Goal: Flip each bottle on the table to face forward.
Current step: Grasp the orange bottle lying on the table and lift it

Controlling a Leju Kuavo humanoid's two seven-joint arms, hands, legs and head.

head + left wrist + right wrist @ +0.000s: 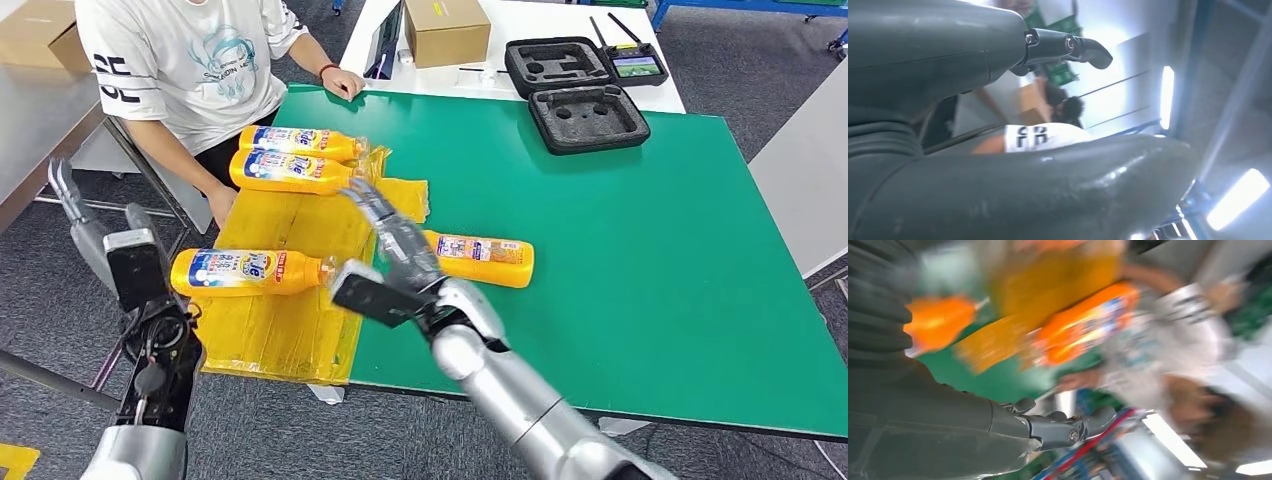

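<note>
Several orange bottles with blue-and-white labels lie on their sides. Two bottles [300, 143] [292, 171] rest side by side at the far end of a yellow sheet [285, 330]. A third bottle [250, 272] lies on the sheet's left part, and a fourth [482, 259] on the green table [620, 260]. My right hand [393, 235] hovers between the third and fourth bottles with its fingers stretched out and nothing in it. The right wrist view is blurred and shows orange bottles [1088, 325] beyond the fingers [1063, 429]. My left hand [75, 212] is raised off the table's left side, holding nothing.
A person in a white shirt [190, 60] sits at the table's far left corner, one hand [345, 82] on the table and the other [222, 205] near the yellow sheet. An open black foam case [586, 117] [556, 63], a cardboard box [447, 30] and a controller [636, 66] stand at the back.
</note>
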